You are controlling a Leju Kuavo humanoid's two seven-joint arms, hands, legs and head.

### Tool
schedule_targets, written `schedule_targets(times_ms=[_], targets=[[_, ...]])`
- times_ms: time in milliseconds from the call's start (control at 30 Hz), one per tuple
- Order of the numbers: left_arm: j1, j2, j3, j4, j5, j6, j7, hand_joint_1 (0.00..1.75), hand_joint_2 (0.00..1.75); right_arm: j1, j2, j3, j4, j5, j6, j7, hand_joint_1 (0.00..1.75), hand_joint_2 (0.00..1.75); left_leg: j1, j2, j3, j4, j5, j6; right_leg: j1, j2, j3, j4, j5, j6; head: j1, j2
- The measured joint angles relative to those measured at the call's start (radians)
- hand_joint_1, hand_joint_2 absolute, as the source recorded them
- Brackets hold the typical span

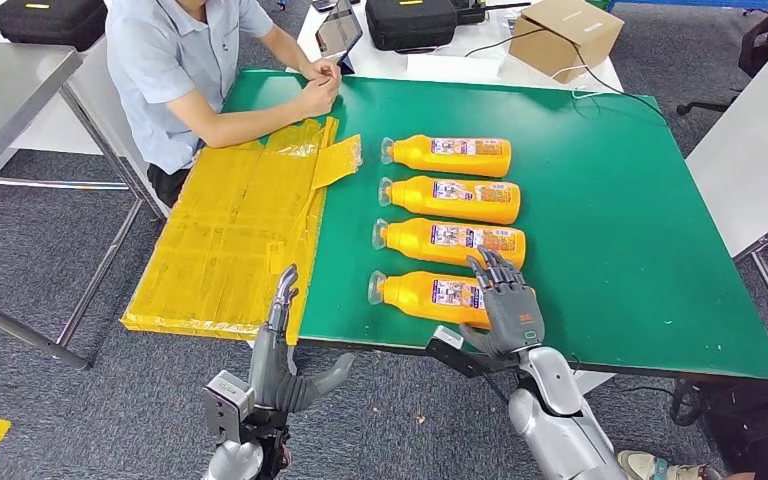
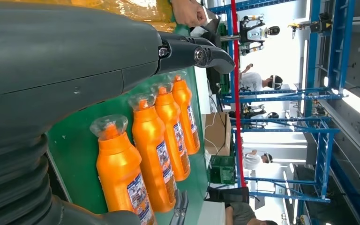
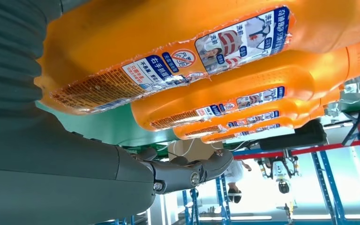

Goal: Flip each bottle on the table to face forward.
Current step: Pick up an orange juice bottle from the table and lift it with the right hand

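Note:
Several orange bottles lie side by side on the green mat (image 1: 610,200), clear caps to the left, labels facing up. The nearest bottle (image 1: 425,293) (image 3: 168,42) lies by the table's front edge, and the one behind it (image 1: 440,240) (image 3: 243,93) lies close alongside. My right hand (image 1: 508,300) hovers flat over the nearest bottle's base end, fingers stretched toward the bottle behind and gripping nothing. My left hand (image 1: 282,345) is below the front edge to the left, fingers up and apart, empty. The left wrist view looks along the row, with the nearest bottle (image 2: 122,173) up close.
A person sits at the table's far left with hands (image 1: 320,85) on the mat. A yellow plastic sheet (image 1: 240,230) covers the left part of the table. A cardboard box (image 1: 565,35) and black cases (image 1: 410,20) stand behind. A white table (image 1: 760,150) is at the right.

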Motion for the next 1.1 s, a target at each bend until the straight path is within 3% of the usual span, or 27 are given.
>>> schedule_targets(times_ms=[267,400,433,567,600,800,1100], targets=[[-0.001,0.000,0.000,0.000,-0.001,0.001,0.000,0.00,1.75,-0.001,0.002,0.001,-0.001,0.072,-0.013,0.057,0.00,1.75,0.000,0.000,0.000,0.000,0.000,0.000,0.000,0.000,0.000,0.000,0.000,0.000,0.000,0.000],[0.000,0.000,0.001,0.000,-0.008,-0.004,0.000,0.00,1.75,-0.012,0.000,0.000,0.008,0.068,0.100,0.127,0.00,1.75,0.000,0.000,0.000,0.000,0.000,0.000,0.000,0.000,0.000,0.000,0.000,0.000,0.000,0.000],[-0.001,0.000,0.002,0.001,-0.009,-0.006,0.000,0.00,1.75,-0.019,-0.001,-0.001,0.018,0.065,0.136,0.143,0.09,1.75,0.000,0.000,0.000,0.000,0.000,0.000,0.000,0.000,0.000,0.000,0.000,0.000,0.000,0.000],[-0.002,-0.003,0.005,0.006,-0.013,-0.014,0.000,0.00,1.75,-0.056,-0.004,-0.003,0.071,0.046,0.227,0.172,1.67,1.75,0.000,0.001,0.001,0.000,0.000,0.000,0.000,0.000,0.000,0.000,0.000,0.000,0.000,0.000],[-0.002,-0.006,0.006,0.007,-0.015,-0.017,0.000,0.00,1.75,-0.069,-0.004,-0.003,0.090,0.042,0.245,0.179,1.74,1.75,0.000,0.001,0.002,0.000,0.000,0.000,0.000,0.000,0.001,0.000,0.000,0.000,0.000,0.000],[-0.006,-0.023,0.009,0.007,-0.023,-0.025,0.002,0.00,1.75,-0.128,-0.010,0.002,0.184,0.060,0.275,0.219,1.74,1.75,0.000,-0.001,0.010,0.000,-0.002,0.001,0.000,0.000,0.003,-0.002,-0.003,0.001,0.000,0.000],[-0.006,-0.026,0.023,0.007,-0.034,-0.039,0.004,0.00,1.75,-0.143,-0.029,0.002,0.218,0.071,0.294,0.235,1.73,1.75,0.000,-0.003,0.016,0.000,-0.002,0.003,0.000,0.000,0.015,-0.003,-0.003,0.003,0.000,0.000]])
